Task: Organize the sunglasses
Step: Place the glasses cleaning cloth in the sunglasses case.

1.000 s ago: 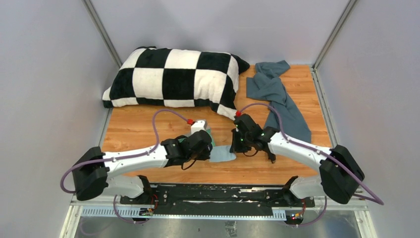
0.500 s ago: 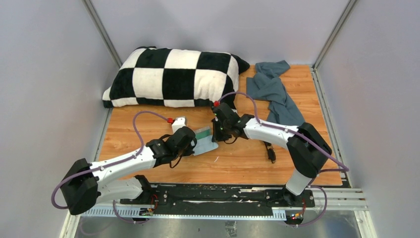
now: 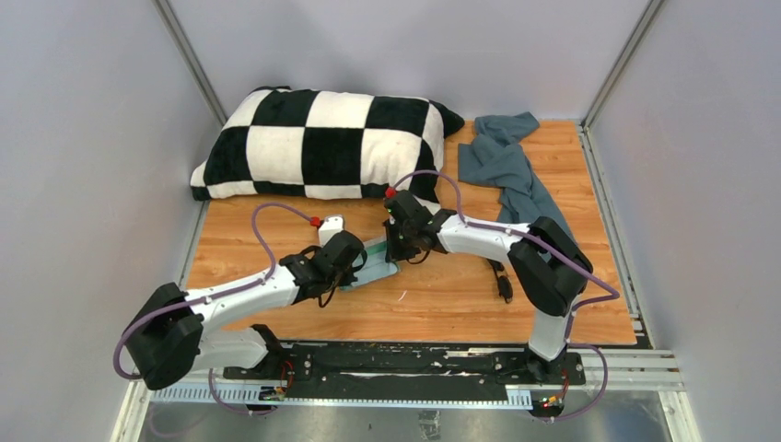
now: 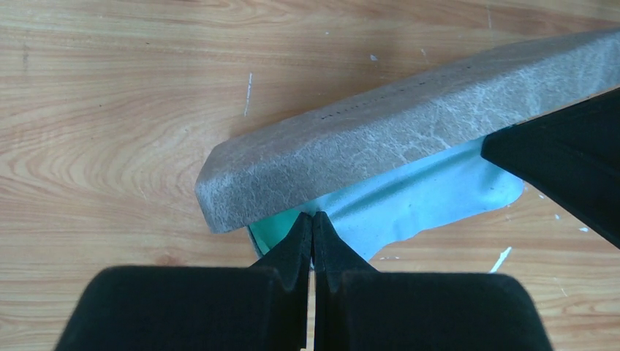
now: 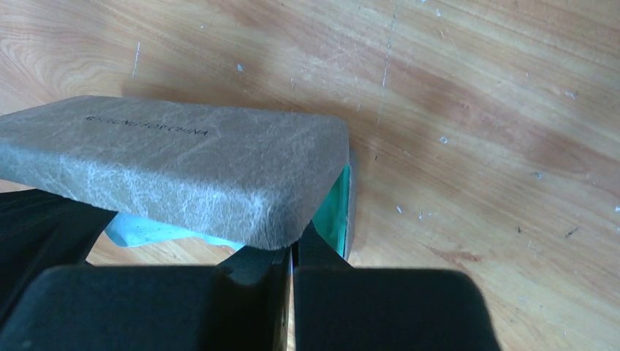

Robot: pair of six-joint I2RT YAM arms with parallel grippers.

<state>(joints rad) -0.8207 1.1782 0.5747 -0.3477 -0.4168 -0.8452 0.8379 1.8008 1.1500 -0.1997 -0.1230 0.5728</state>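
The black folded sunglasses (image 3: pixel 503 282) lie on the wood right of centre, under the right forearm and apart from both grippers. A grey case (image 3: pixel 376 261) with a green lining hangs tilted between the grippers, a light-blue cloth (image 4: pixel 428 201) hanging out of it. My left gripper (image 4: pixel 313 216) is shut at the case's left end, its tips pinched where lid and lining meet. At the other end my right gripper (image 5: pixel 295 247) is shut, its tips tucked under the grey lid (image 5: pixel 175 164) beside the green lining.
A black-and-white checked pillow (image 3: pixel 322 143) fills the back left of the wooden table (image 3: pixel 239 239). A grey-blue towel (image 3: pixel 516 180) lies crumpled at the back right. Grey walls close in both sides.
Both grippers have moved left and slightly back with the case and cloth between them. The right arm's move uncovered more of the sunglasses on the wood.
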